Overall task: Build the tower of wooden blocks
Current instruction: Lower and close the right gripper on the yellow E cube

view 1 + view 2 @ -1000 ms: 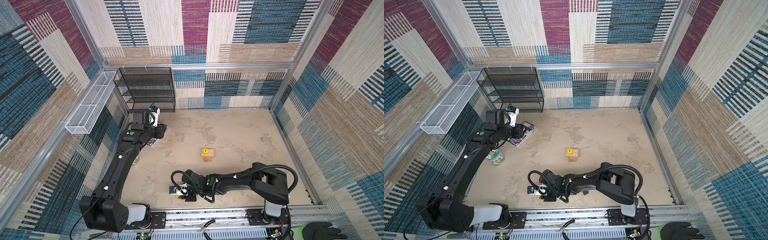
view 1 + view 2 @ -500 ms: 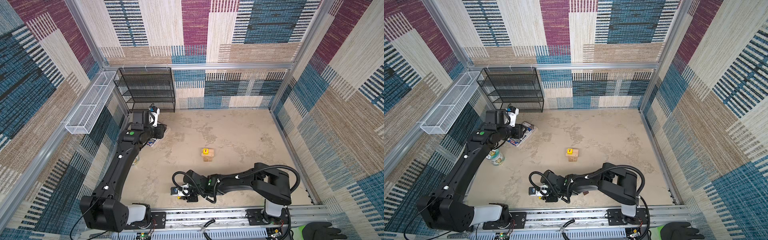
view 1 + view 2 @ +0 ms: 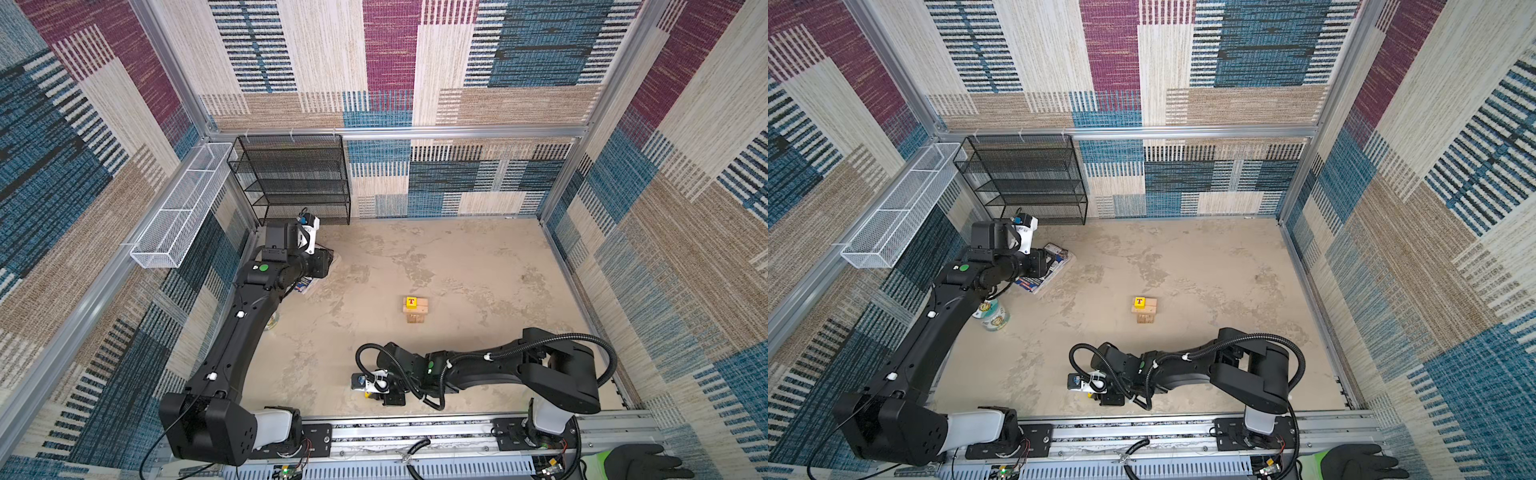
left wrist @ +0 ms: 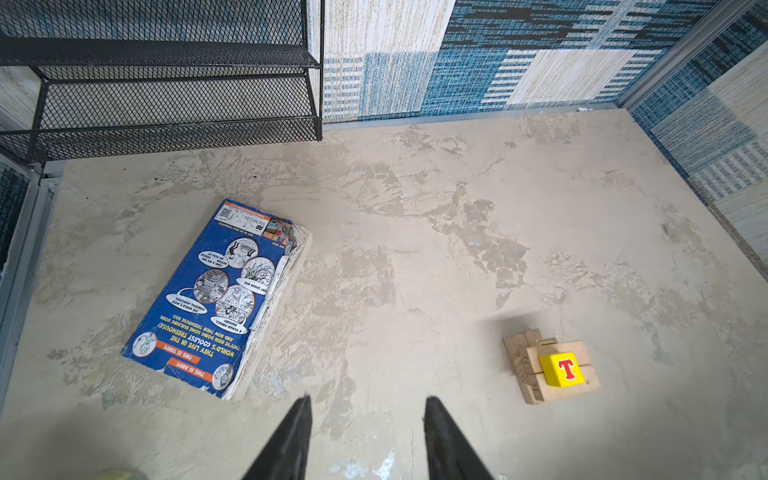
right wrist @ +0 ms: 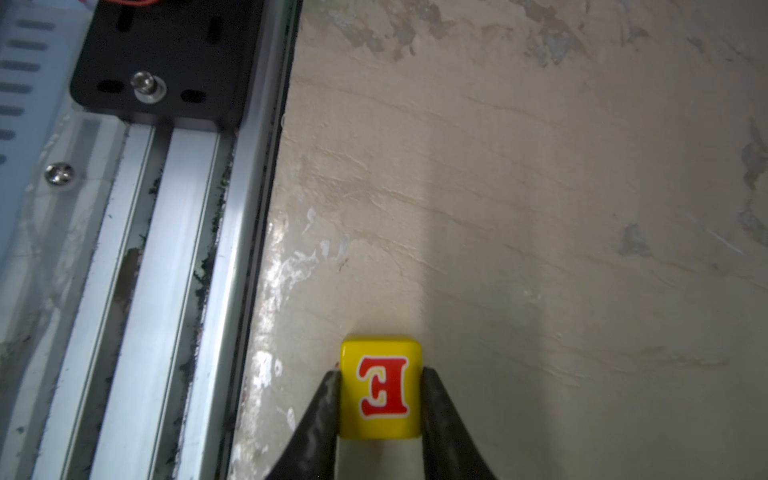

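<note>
right tool (image 5: 381, 374) grips one e cube (image 5: 380, 390); one t cube (image 3: 411, 301) tops tower (image 3: 416, 317)

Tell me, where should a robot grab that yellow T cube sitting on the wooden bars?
I'd take the yellow T cube by two opposite flat sides, coming straight down from above: it sits level atop the pale wood bars, its sides clear, its underside covered.

Patchwork-walled cell, mottled beige surface (image 3: 478, 266).
Blue, maroon and tan woven walls (image 3: 390, 62); black mesh shelf (image 3: 295, 178) at the back, white wire basket (image 3: 183, 208) on the left.
</note>
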